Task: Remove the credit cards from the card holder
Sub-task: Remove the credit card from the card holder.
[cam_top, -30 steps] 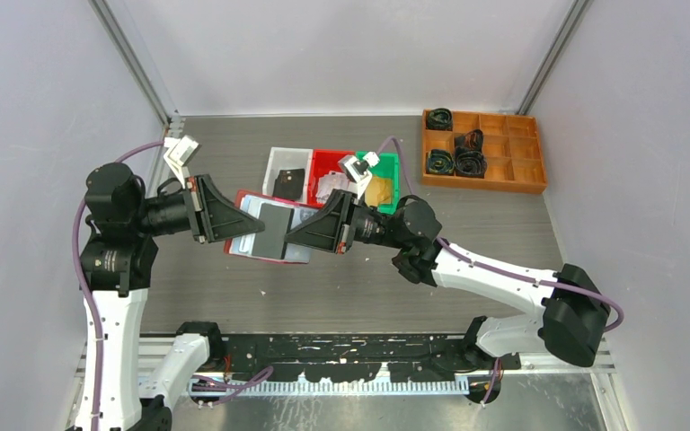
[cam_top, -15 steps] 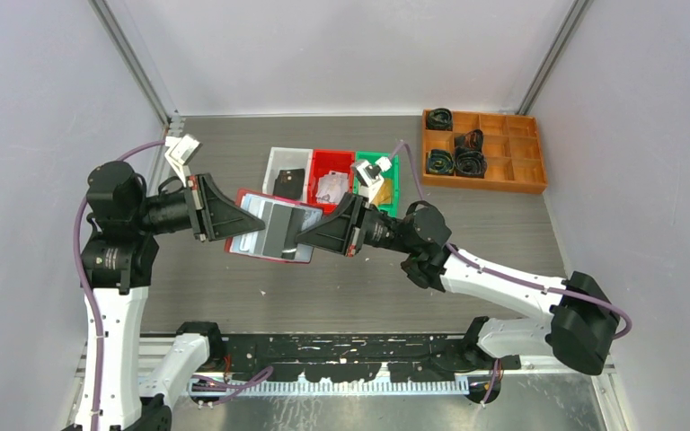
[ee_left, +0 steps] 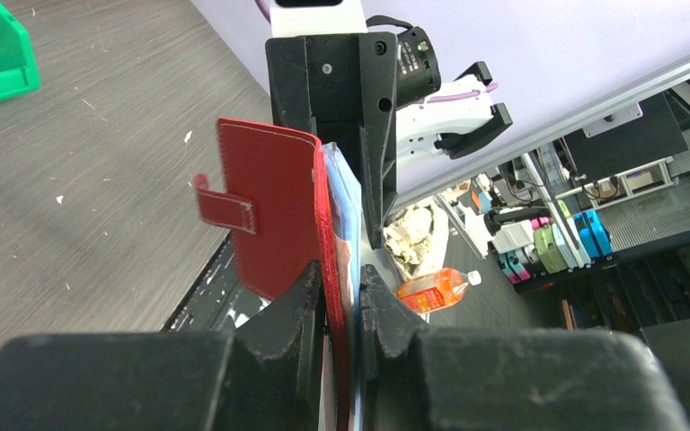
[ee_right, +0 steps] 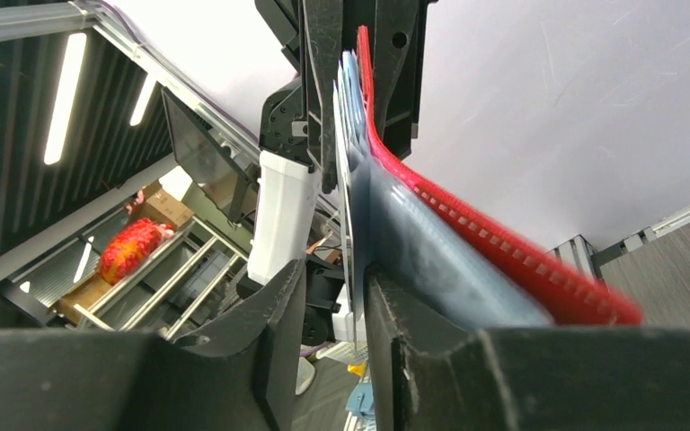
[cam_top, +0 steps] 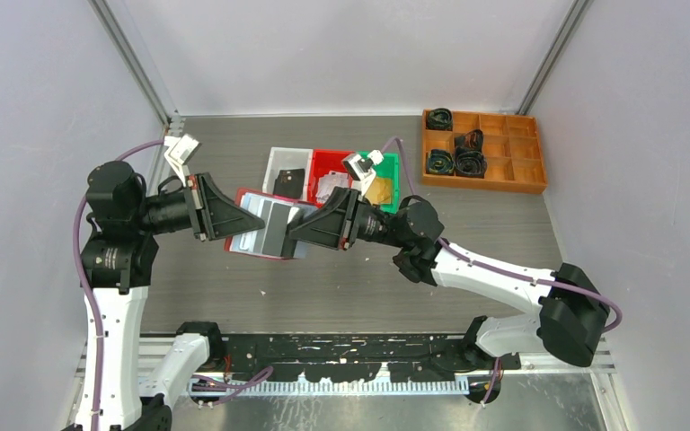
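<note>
The card holder (cam_top: 244, 241), red outside with pale clear sleeves inside, hangs open above the table. My left gripper (cam_top: 250, 224) is shut on its left part; the left wrist view has the red cover (ee_left: 269, 206) and a pale blue sleeve pinched at my left gripper (ee_left: 341, 269). A dark grey credit card (cam_top: 276, 231) lies in the sleeves. My right gripper (cam_top: 295, 232) meets the holder from the right. In the right wrist view the right gripper (ee_right: 334, 274) stands open, a thin pale edge in the gap and the sleeve (ee_right: 431, 260) against one finger.
Behind the holder stand a white bin (cam_top: 277, 160) holding a dark card, a red bin (cam_top: 328, 160) holding a pale card, and a green bin (cam_top: 392, 166) holding a gold card. An orange wooden organiser (cam_top: 503, 166) with black coils sits at the back right.
The right gripper drew back to the right, then returned left to the holder, and its jaws have parted. The left gripper keeps its hold and has barely moved.
</note>
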Tool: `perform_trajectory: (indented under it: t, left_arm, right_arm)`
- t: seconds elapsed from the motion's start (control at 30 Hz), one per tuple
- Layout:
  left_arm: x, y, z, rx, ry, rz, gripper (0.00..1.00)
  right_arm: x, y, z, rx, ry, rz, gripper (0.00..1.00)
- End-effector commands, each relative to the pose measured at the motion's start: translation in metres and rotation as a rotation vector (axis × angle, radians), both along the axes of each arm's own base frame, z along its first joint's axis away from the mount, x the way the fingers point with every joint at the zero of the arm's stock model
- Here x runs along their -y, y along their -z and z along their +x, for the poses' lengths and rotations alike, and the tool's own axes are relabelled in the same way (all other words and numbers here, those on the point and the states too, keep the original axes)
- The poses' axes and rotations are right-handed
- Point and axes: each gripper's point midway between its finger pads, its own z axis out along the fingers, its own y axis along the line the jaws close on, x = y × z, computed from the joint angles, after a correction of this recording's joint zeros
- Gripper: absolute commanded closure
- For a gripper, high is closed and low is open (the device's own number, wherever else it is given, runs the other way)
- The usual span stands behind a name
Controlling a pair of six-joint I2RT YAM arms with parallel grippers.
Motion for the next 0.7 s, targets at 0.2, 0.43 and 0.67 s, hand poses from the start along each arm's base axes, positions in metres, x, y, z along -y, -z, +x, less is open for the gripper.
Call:
perform_trajectory:
  t: [0.2,0.43,0.67]
  left_arm:
    - [-0.001,-0.01,-0.013,0.109,0.024,0.032,0.98]
    - [-0.003,-0.009,-0.012,0.158,0.006,0.073,0.99]
    - [-0.004,-0.004,-0.014,0.163,0.009,0.085,1.0]
  right_arm:
    - [0.014,-0.017,-0.003,0.051,0.032,0.043,0.99]
    - [0.04,0.023,0.01,0.04,0.141,-0.124,0.99]
    - [0.082,0.012,0.051,0.065,0.33,-0.208,0.99]
